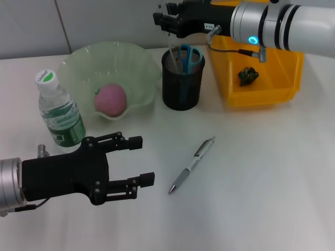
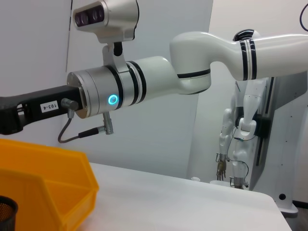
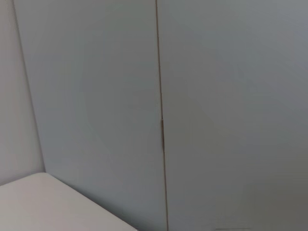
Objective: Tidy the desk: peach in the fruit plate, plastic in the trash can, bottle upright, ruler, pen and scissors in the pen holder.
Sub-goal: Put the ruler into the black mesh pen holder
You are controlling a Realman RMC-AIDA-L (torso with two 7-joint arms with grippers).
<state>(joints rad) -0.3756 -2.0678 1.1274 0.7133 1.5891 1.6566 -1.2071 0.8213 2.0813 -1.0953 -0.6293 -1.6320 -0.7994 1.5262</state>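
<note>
A pink peach (image 1: 110, 99) lies in the pale green fruit plate (image 1: 137, 53). Left of the plate the bottle (image 1: 60, 112) stands upright. Blue-handled scissors (image 1: 189, 55) stick out of the black mesh pen holder (image 1: 181, 89), also seen in the left wrist view (image 2: 6, 211). A clear ruler (image 1: 171, 48) rises from the holder up to my right gripper (image 1: 163, 19), which holds it. The silver pen (image 1: 192, 164) lies on the table in front of the holder. Left of the pen, near the table's front, my left gripper (image 1: 145, 160) is open and empty. Dark crumpled plastic (image 1: 248, 75) sits in the yellow trash can (image 1: 267, 94).
The yellow trash can (image 2: 43, 183) stands right of the pen holder under my right arm (image 2: 144, 84). White table surface stretches to the right of the pen. The right wrist view shows only a grey wall and a table corner (image 3: 43, 197).
</note>
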